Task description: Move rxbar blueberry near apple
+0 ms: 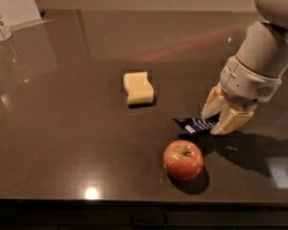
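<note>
The rxbar blueberry (193, 125), a small flat bar in a dark navy wrapper with white text, sits just above the dark table, its right end between my gripper's fingers. My gripper (212, 126) is opening around that end, its tan fingers (233, 121) pointing down and left from the white arm at the right. The apple (183, 159), red with yellowish patches and a short stem, stands on the table just below and left of the bar, a small gap apart.
A pale yellow wavy block (138, 87) lies on the table left of and behind the bar. Clear containers (1, 27) stand at the far left corner. The table's front edge (134, 202) runs just in front of the apple.
</note>
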`<state>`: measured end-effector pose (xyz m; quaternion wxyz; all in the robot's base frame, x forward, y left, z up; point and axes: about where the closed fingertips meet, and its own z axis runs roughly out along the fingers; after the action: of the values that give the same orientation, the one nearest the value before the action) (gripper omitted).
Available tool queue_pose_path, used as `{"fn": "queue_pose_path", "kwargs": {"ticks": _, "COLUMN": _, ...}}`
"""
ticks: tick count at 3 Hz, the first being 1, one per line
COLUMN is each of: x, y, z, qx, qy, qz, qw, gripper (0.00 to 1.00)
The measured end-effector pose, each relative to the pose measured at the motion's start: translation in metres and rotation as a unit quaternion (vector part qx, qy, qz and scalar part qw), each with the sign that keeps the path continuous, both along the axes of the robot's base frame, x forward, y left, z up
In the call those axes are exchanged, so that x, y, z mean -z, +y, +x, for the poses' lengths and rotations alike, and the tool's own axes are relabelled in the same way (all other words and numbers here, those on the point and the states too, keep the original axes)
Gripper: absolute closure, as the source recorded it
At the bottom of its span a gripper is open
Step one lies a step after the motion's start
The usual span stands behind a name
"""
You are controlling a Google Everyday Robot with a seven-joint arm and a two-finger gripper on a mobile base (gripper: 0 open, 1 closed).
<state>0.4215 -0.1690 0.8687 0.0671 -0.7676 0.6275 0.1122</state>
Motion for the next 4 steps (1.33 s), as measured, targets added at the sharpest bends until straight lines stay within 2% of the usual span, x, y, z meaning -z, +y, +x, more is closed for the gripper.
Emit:
{"fn": "queue_pose_path", "kwargs": {"ticks": 3, "x": 0.0108, "y": 0.0068, "z": 0.0073, "qx": 0.016, "qy": 0.008, "qz": 0.003, "qw": 0.9998, "gripper": 0.13}}
{"fn": "queue_pose_path", "kwargs": {"ticks": 4, "x": 0.0105, "y": 0.0079, "z": 0.0093, "qx": 0.017, "qy": 0.003, "qz": 0.004, "qw": 0.9999, "gripper": 0.00}}
